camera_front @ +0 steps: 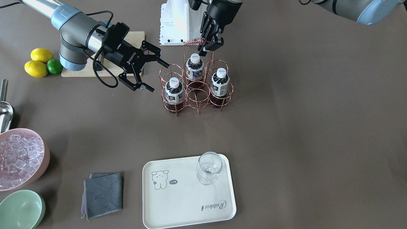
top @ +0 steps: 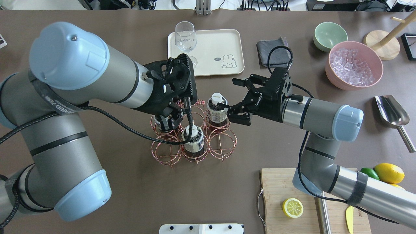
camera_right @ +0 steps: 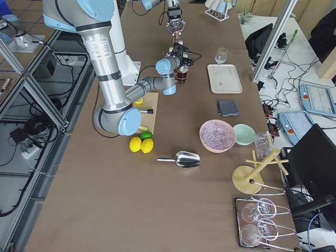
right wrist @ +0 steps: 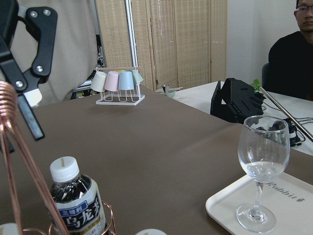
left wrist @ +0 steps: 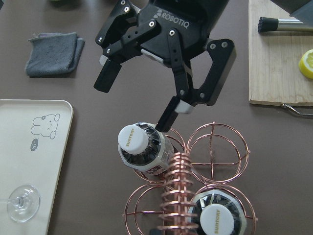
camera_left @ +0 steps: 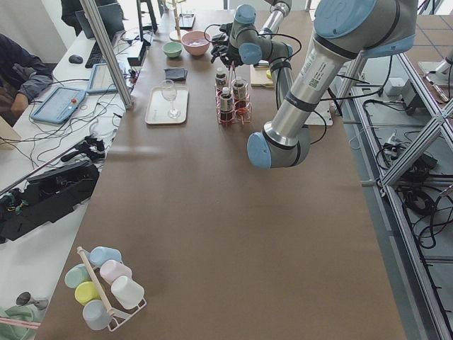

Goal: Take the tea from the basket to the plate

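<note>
The right end effector (camera_front: 156,75), fingers spread, is beside a white-capped brown tea bottle (camera_front: 174,92) in an edge cell of the copper wire basket (camera_front: 197,95). The left end effector (camera_front: 211,46) is at its handle, grip unclear. Bare desk (camera_front: 197,133) reaches the cream rectangular tray (camera_front: 184,194).

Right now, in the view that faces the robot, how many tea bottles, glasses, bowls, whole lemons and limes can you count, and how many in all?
Tea bottles: 3
Glass: 1
Bowls: 2
Whole lemons: 2
Lime: 1
Total: 9
</note>
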Robot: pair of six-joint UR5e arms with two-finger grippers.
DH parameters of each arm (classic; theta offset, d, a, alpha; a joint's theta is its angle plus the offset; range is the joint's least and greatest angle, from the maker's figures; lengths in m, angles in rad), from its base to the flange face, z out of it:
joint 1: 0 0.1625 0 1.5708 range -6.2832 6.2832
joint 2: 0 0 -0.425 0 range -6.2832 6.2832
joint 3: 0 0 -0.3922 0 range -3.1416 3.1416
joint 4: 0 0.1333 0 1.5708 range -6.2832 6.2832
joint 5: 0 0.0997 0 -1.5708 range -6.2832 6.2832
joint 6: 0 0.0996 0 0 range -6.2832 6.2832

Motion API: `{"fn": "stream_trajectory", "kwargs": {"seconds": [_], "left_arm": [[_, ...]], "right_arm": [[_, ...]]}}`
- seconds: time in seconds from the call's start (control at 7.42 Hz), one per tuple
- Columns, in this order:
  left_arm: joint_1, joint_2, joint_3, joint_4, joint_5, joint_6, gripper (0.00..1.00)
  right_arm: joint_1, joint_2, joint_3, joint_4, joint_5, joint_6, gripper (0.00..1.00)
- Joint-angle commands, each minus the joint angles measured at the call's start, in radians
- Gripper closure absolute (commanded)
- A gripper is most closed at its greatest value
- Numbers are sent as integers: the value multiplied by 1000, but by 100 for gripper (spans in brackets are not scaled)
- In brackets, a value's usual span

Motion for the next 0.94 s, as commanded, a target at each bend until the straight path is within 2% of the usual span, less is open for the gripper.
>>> {"fn": "stream_trajectory", "kwargs": {"seconds": [0.0,0.54,0.81], "left_arm": [[-2,0,0,0,0,0,100],[0,2,1,0,0,0,100],[0,0,0,0,0,0,100]], "right_arm": [[-24,26,-12,-18,-29,-13,1],[-39,32,-28,-23,-54,-69,1],[-56,64,-28,-64,-89,-68,7]]}}
